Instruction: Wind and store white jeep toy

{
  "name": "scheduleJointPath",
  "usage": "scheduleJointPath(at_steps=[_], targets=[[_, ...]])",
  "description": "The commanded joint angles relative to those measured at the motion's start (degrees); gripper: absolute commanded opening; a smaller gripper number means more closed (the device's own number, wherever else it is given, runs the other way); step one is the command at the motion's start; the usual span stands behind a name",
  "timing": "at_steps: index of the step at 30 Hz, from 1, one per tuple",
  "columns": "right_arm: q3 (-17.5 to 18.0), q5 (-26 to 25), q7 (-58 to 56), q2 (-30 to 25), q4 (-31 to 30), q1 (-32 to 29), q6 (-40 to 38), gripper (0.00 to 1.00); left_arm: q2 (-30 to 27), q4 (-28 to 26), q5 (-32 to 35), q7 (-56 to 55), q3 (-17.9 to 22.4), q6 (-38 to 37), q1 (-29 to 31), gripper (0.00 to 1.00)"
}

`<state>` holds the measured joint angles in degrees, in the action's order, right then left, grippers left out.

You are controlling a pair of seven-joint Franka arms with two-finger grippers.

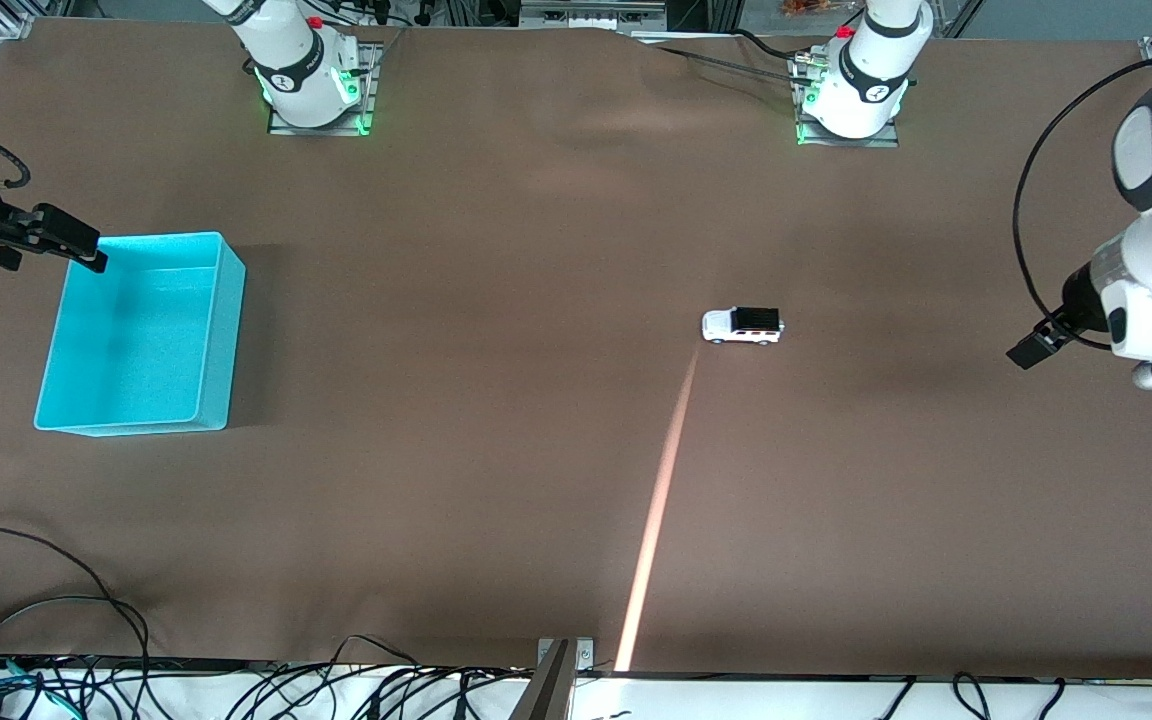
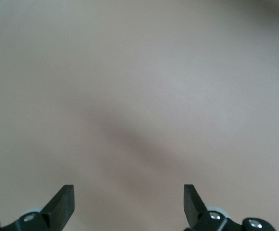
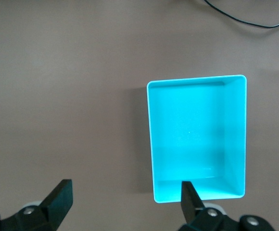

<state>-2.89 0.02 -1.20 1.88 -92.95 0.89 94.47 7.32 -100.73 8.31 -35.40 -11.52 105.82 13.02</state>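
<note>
Fingers spread wide on both my grippers, nothing held. Front view: white jeep toy (image 1: pixel 742 326) sits on the desk (image 1: pixel 496 420), toward my left arm's end, well apart from the cyan bin (image 1: pixel 221 330). Left wrist view: left gripper (image 2: pixel 129 204) over bare desk. Right wrist view: right gripper (image 3: pixel 126 199) over bin's edge.

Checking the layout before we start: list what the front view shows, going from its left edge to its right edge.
right gripper open over the bin's corner → cyan bin → white jeep toy → left gripper open over bare table.
</note>
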Motion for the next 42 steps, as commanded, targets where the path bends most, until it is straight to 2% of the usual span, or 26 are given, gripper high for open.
scheduleJointPath(at_steps=[1, 8, 20, 30, 42], targets=[[0.08, -0.28, -0.82, 0.05, 1.02, -0.01, -0.87, 1.0, 1.74, 6.86, -1.89, 13.41, -0.09, -4.57, 0.25, 1.0], [0.07, -0.28, -0.82, 0.14, 1.02, -0.1, -0.87, 1.0, 2.0, 9.32, -4.88, 19.31, -0.09, -4.83, 0.25, 1.0], [-0.01, -0.28, -0.82, 0.14, 1.02, -0.1, -0.87, 1.0, 2.61, 10.55, -4.09, 20.28, -0.09, -5.35, -0.1, 1.0], [-0.01, -0.28, -0.82, 0.14, 1.02, -0.1, -0.87, 1.0, 2.53, 10.64, -4.79, 25.64, -0.09, -5.97, 0.42, 1.0], [0.16, -0.28, -0.64, -0.04, 1.02, -0.01, -0.87, 1.0, 2.18, 10.29, -4.62, 26.26, -0.79, -7.72, -0.54, 1.0]])
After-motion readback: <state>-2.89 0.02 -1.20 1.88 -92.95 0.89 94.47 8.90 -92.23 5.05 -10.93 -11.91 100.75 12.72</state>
